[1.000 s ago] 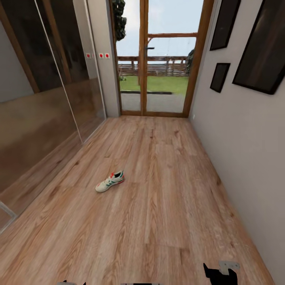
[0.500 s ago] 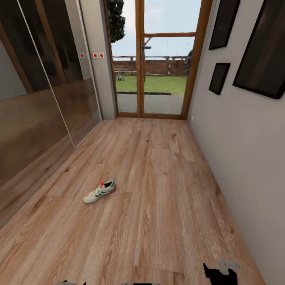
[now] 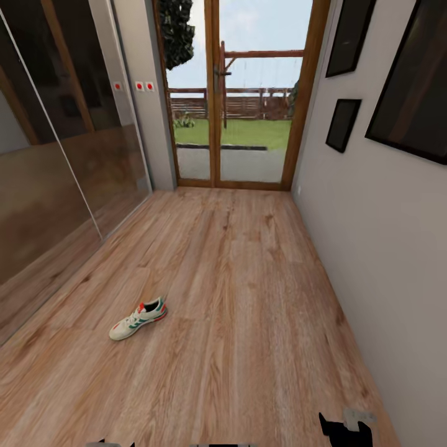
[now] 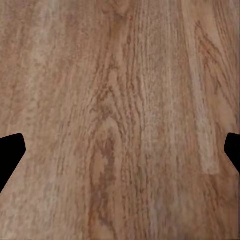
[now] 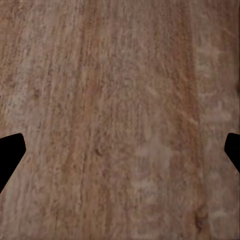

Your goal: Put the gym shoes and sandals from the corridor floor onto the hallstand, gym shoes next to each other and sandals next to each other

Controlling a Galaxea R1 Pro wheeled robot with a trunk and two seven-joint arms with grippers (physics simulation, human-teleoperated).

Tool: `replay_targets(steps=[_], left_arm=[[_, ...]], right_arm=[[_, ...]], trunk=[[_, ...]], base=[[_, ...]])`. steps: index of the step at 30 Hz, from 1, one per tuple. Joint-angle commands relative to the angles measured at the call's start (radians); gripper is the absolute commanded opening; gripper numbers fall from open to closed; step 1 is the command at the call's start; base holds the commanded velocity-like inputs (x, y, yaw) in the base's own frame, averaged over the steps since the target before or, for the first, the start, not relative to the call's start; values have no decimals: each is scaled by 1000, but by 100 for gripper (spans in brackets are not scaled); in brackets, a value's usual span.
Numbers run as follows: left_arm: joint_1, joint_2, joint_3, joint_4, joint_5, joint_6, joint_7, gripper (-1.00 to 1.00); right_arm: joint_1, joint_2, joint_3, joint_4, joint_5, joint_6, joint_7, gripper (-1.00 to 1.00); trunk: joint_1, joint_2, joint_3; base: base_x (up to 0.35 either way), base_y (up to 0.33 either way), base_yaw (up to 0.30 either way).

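One gym shoe (image 3: 138, 318) is lying on its sole out on the corridor floor (image 3: 248, 298), off toward the robot's left and a fair way ahead of it, toe pointing back toward the mirrored wardrobe (image 3: 56, 174) side. Nothing else is near it, and the glass door (image 3: 239, 99) to the garden is well beyond.

Both claws look spread wide and empty: in each wrist view the left gripper (image 4: 120, 150) and right gripper (image 5: 120, 150) show just dark fingertips at the two picture edges, with bare planks between them.

Handling-wise, my guess is the sneaker is light and a bit squashy (fabric upper, soft collar), with a stiffer sole. I'd pinch it across the middle, sides of the upper just behind the laces, or clamp the heel collar. Grabbing the toe would probably let it swing and slip. The flooring looks smooth, so a sideways nudge might slide it away.
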Motion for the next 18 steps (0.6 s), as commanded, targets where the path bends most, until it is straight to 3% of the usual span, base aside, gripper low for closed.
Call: replay_targets(steps=[1, 13, 18], left_arm=[[-1, 0, 5, 0, 2, 0, -9, 100], [-1, 0, 6, 0, 2, 0, -9, 100], [-1, 0, 6, 0, 2, 0, -9, 100]], right_arm=[[0, 0, -1, 1, -9, -3, 6, 100], [0, 0, -1, 1, -9, -4, 6, 100], [0, 0, -1, 1, -9, -4, 6, 100]], trunk=[[0, 0, -1], [0, 0, -1], [0, 0, -1]], base=[[308, -188, 7], [308, -180, 231], [308, -166, 70]])
